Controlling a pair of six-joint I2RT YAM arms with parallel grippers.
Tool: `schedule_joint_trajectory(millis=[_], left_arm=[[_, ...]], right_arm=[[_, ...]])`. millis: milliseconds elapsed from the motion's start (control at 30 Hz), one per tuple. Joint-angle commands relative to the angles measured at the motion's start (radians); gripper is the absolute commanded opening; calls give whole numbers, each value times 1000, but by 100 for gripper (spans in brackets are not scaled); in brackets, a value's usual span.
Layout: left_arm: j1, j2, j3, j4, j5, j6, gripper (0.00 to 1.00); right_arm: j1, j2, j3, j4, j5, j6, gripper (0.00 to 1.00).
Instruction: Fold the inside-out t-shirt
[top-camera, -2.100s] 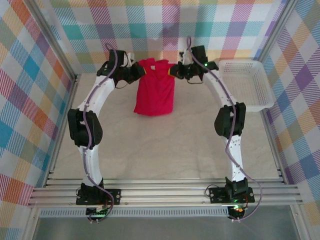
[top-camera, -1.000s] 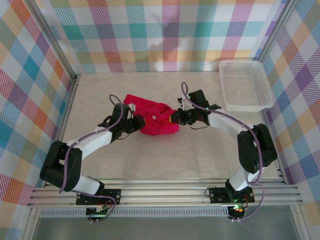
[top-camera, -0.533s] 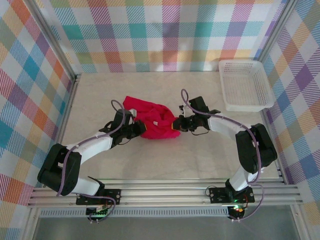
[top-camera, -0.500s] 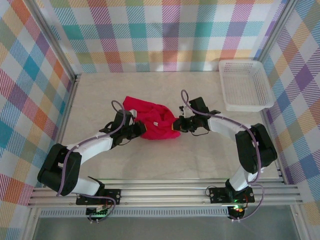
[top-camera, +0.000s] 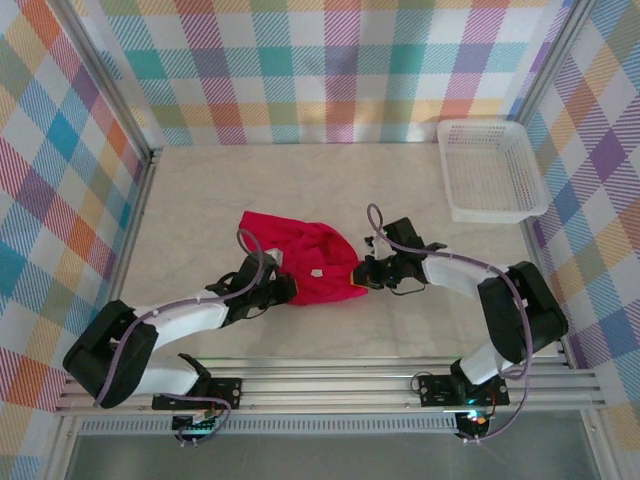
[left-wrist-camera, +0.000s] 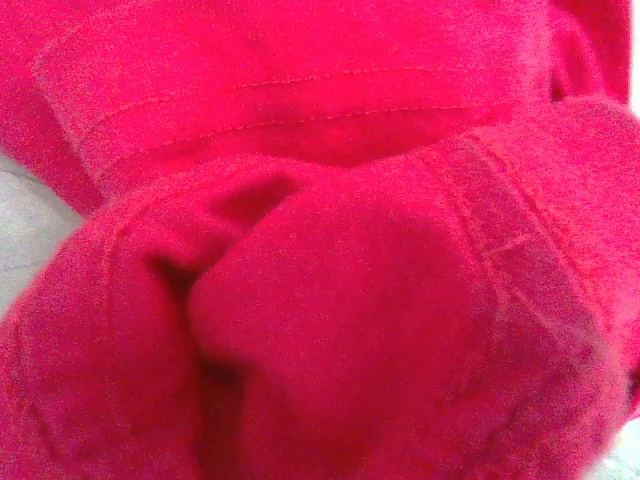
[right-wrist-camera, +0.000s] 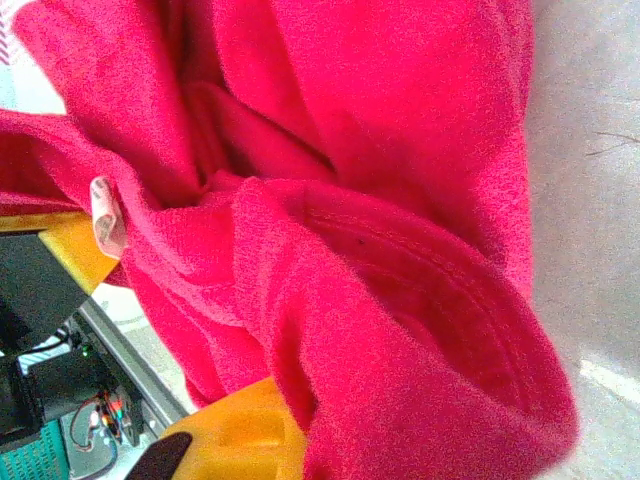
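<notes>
The inside-out t-shirt (top-camera: 308, 255) is a bright red bunched heap on the table, a little left of the middle, with its small white neck tag (top-camera: 313, 272) facing up. My left gripper (top-camera: 283, 290) is low at the shirt's near left edge and shut on the fabric. In the left wrist view, red cloth (left-wrist-camera: 330, 250) covers the fingers. My right gripper (top-camera: 361, 279) is shut on the near right edge. In the right wrist view, two yellow finger pads poke out under the t-shirt (right-wrist-camera: 400, 200), and the tag (right-wrist-camera: 106, 214) shows at the left.
A white plastic mesh basket (top-camera: 520, 190) stands at the back right against the checked wall. Bare marbled table top (top-camera: 400, 330) lies in front of the shirt, up to the aluminium rail (top-camera: 330, 375) at the near edge.
Both grippers have lowered the hanging shirt from the back of the table and dragged it toward the near edge; it now lies lower and more bunched.
</notes>
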Motion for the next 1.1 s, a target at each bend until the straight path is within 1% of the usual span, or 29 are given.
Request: schedule_joint_trajectory(millis=[0, 67, 133, 200, 267, 367, 433, 500, 567, 600, 633, 700, 733, 767, 800, 833, 867, 900, 967, 1033, 1067], left_arm=[[-5, -66, 38, -60, -45, -12, 0], [-5, -91, 67, -108, -57, -15, 0], [-5, -122, 98, -167, -87, -21, 0], [-1, -140, 128, -235, -126, -29, 0], [20, -142, 160, -303, -156, -44, 0], [80, -104, 197, -366, -143, -68, 0], [123, -60, 208, -374, -117, -93, 0], [154, -24, 218, -428, -134, -135, 0], [177, -10, 210, -463, -171, -191, 0], [184, -12, 195, -468, -187, -222, 0], [188, -20, 177, -486, -219, -261, 0], [189, -63, 124, -496, -281, -333, 0], [189, -95, 83, -490, -304, -373, 0], [188, -122, 48, -480, -321, -402, 0], [190, -153, 15, -477, -338, -428, 0], [189, -180, -9, -475, -354, -441, 0], [189, -197, -22, -475, -360, -446, 3], [190, -208, -28, -482, -371, -448, 14], [191, -210, -18, -477, -369, -422, 29], [191, -187, 16, -486, -365, -380, 49], [192, -172, 36, -493, -362, -353, 56]], right_arm=[[1, -43, 76, -48, 10, -13, 0], [2, -54, 143, -95, 20, -31, 0], [2, -36, 246, -160, 40, -56, 0], [2, 19, 387, -225, 49, -88, 0], [2, 106, 533, -271, 43, -112, 0], [11, 285, 780, -317, 23, -136, 0], [22, 435, 975, -355, -15, -140, 0], [39, 603, 1186, -420, -50, -144, 0], [63, 774, 1422, -512, -67, -155, 0], [74, 873, 1573, -570, -76, -154, 1], [86, 967, 1725, -622, -92, -146, 2], [105, 1153, 1984, -668, -119, -110, 5], [112, 1224, 2064, -648, -140, -77, 7], [116, 1258, 2080, -609, -148, -46, 10], [121, 1273, 2051, -551, -148, -17, 15], [123, 1269, 1994, -491, -149, 4, 23], [123, 1257, 1947, -452, -148, 14, 31], [121, 1244, 1914, -437, -143, 13, 40], [115, 1221, 1908, -463, -138, -10, 49], [100, 1176, 1907, -505, -141, -41, 67], [89, 1150, 1902, -527, -143, -57, 72]])
